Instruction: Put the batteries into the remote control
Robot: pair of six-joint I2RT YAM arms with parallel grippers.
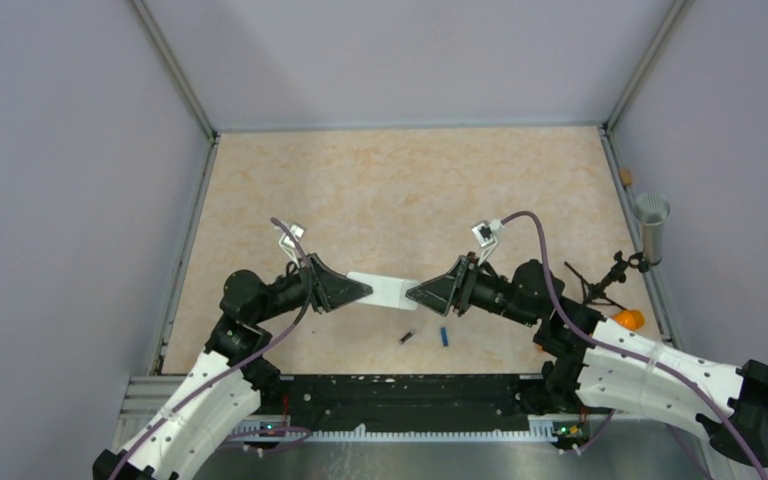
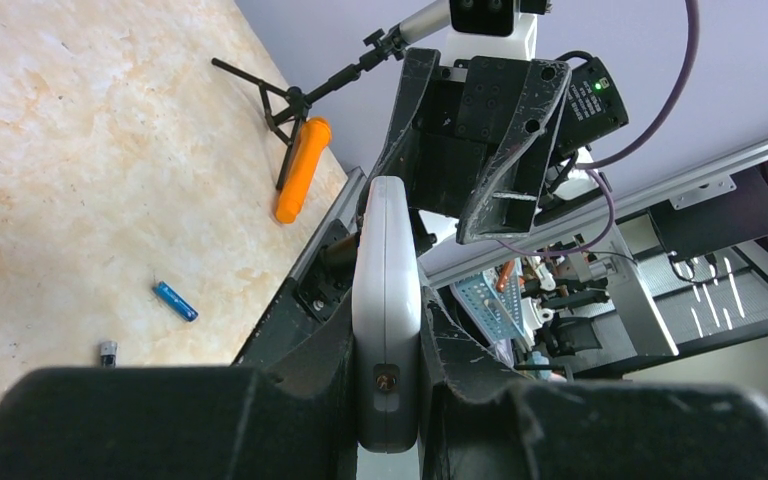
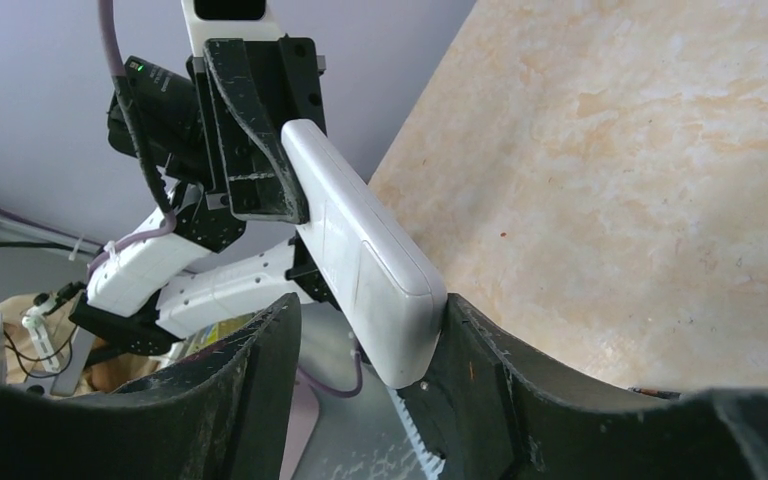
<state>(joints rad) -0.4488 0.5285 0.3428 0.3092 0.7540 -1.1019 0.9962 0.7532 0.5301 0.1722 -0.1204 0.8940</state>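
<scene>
The left tool [image 1: 363, 290] is clamping one end of the remote control [image 1: 388, 291], holding it above the bench [image 1: 410, 190]. This is probably so that the right tool [image 1: 415, 293], its jaws standing apart around the other end, can steady it. The dark battery [image 1: 408, 337] and blue battery [image 1: 444, 336] are lying just below.

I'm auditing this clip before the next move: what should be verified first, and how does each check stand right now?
1. Left gripper shut on the remote control: ok.
2. Remote control's free end sits inside the right gripper: ok.
3. Right gripper closed on the remote control: not ok, a gap shows beside one finger.
4. Black battery and blue battery lying apart on the table: ok.
5. Battery compartment open: cannot tell.
</scene>
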